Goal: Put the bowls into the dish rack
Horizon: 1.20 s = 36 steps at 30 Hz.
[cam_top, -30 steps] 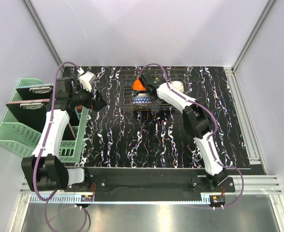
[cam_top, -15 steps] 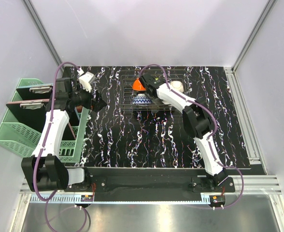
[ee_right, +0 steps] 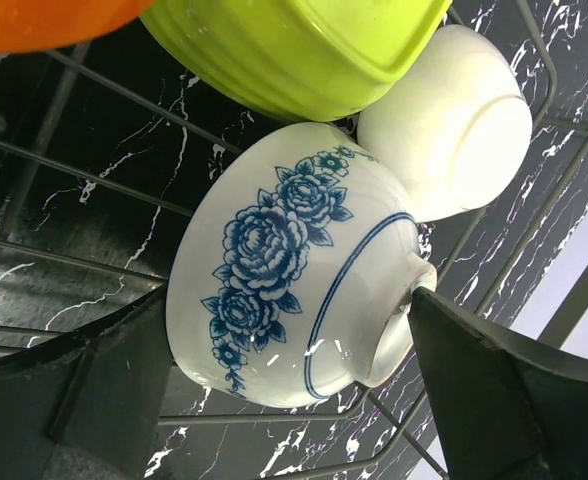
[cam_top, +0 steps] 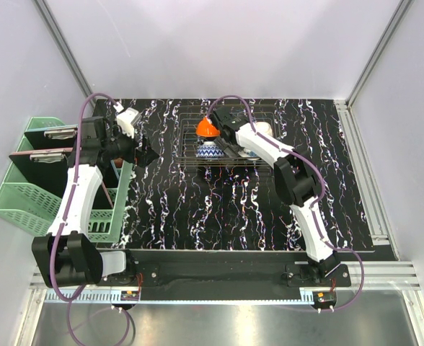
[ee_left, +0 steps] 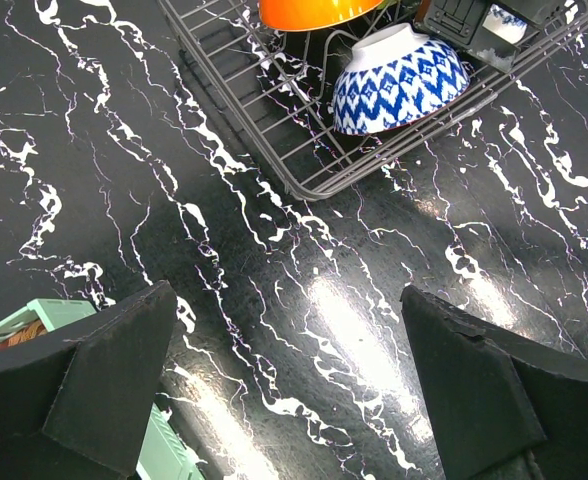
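Dish rack (ee_left: 304, 190) sits at the far middle of the black marbled table (ee_left: 324, 330); five bowls are in it. Near-left corner: blue zigzag bowl (ee_left: 399, 80), upside down and tilted against the wires. Orange bowl (ee_left: 314, 10) is just behind it. The right wrist view shows a lime-green bowl (ee_right: 294, 50) beside the orange one, a plain white bowl (ee_right: 454, 120) next to it, and a white bowl with blue flowers (ee_right: 284, 270) lying on its side across the rack wires, touching the white bowl. Right gripper (ee_right: 289, 300) is inside the rack with its jaws spread wide, one finger either side of the flowered bowl. One fingertip is at the bowl's foot ring; contact cannot be confirmed. Left gripper (ee_left: 284, 400) hangs above the bare table near the mint-green basket (cam_top: 24, 194), left of the rack, jaws spread wide with nothing between them.
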### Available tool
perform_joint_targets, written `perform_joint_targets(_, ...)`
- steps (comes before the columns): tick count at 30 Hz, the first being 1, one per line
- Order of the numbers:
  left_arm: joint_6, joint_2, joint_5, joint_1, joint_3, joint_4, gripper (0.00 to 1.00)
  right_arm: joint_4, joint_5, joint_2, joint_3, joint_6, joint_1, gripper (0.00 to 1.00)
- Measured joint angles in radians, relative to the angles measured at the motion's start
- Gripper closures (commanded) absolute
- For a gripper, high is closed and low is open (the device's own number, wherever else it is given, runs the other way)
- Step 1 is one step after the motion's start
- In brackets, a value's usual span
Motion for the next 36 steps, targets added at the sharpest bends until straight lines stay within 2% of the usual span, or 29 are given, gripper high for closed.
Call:
perform_joint_targets(20,0.000,-0.003,0.005,0.006,-0.010,-0.001,0.01,-0.013,-0.136,-0.034,0.000,-0.011,-0.011,0.00)
perform_joint_targets(30,0.000,-0.019,0.005,0.008,-0.010,-0.002,0.01,-0.015,-0.250,-0.065,-0.003,0.005,-0.061,0.00)
perform_joint_targets(36,0.000,-0.020,0.005,0.011,-0.010,-0.002,0.01,-0.011,-0.265,-0.085,-0.030,0.008,-0.076,0.01)
